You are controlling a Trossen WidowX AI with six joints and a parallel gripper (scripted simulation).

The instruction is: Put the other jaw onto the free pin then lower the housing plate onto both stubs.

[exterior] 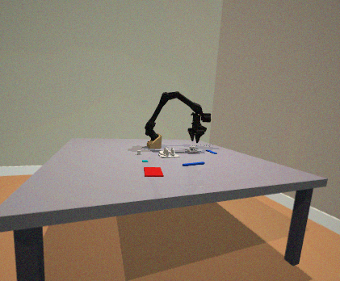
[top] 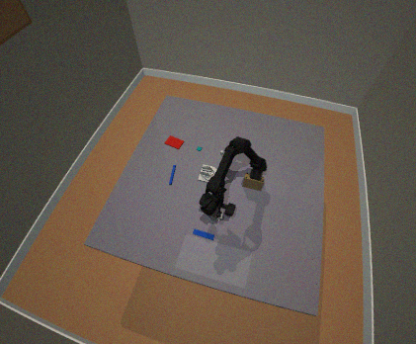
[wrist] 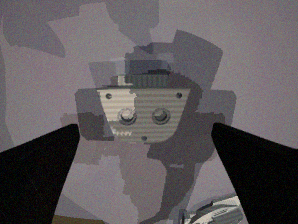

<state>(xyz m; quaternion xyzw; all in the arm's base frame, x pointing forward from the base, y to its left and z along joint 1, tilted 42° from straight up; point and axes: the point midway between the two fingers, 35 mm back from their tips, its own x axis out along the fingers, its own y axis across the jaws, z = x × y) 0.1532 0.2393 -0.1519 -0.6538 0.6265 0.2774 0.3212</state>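
Note:
My gripper (exterior: 195, 141) (wrist: 147, 131) is open and empty, fingers pointing down above the housing plate. The pale, ribbed housing plate (wrist: 145, 102) (exterior: 193, 149) lies between and below the fingertips in the wrist view, with two round collared holes and a grey ribbed part along its far edge. In the top view the arm mostly hides it. The white base (top: 207, 173) (exterior: 170, 156) carries upright pale parts and stands apart from the plate; only a piece of it shows at the lower right of the wrist view. Whether the jaws sit on both pins and mesh is too small to tell.
One blue bar (top: 204, 234) (exterior: 211, 152) lies near the gripper, another blue bar (top: 172, 175) (exterior: 193, 164) beyond the base. A red square (top: 174, 142) (exterior: 153, 172), a teal piece (top: 199, 148) (exterior: 144, 161) and a small white piece (top: 222, 151) (exterior: 139, 153) lie farther off.

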